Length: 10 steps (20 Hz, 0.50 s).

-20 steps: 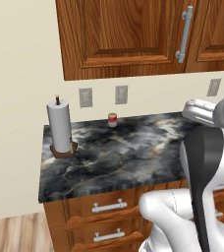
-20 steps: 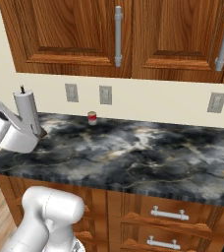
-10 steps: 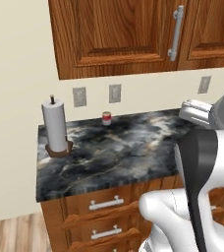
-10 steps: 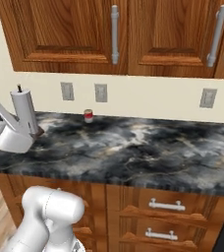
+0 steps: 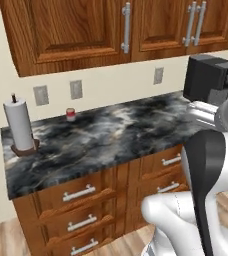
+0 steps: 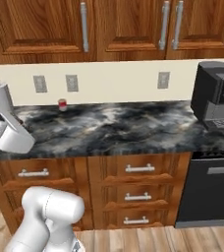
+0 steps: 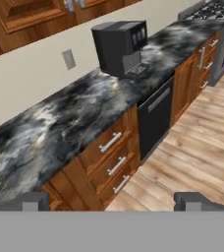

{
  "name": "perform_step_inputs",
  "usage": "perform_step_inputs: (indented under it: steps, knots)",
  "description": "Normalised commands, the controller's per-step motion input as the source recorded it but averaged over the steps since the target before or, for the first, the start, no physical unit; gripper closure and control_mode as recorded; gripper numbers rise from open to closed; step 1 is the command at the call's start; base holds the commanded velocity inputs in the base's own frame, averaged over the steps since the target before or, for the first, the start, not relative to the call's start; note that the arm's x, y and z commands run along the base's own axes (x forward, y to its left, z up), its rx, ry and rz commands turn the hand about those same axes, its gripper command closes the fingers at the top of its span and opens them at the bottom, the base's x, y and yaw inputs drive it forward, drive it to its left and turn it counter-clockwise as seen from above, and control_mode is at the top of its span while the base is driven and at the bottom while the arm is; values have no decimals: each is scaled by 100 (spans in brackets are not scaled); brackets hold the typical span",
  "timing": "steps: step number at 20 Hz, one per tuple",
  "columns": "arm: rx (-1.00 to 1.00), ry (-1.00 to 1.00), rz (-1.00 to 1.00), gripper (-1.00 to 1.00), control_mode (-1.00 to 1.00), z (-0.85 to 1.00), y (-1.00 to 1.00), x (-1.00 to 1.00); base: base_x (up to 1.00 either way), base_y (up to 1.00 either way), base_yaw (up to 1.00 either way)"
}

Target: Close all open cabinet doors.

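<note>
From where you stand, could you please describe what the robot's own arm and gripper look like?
The arm is made of smooth, glossy white rounded segments, with a dark, nearly black curved band at a joint in the left base view. In the right base view a white rounded elbow rises from the lower left. The gripper ends in two small, dark grey, blocky fingertips. No cables are visible.
</note>
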Motion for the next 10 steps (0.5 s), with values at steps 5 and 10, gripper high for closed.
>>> perform_step_inputs:
  steps: [5,10]
  knots:
    - [0,0,0,-100,100,0,0,0,0,-42,-54]
    - [0,0,0,-100,100,0,0,0,0,-32,-48]
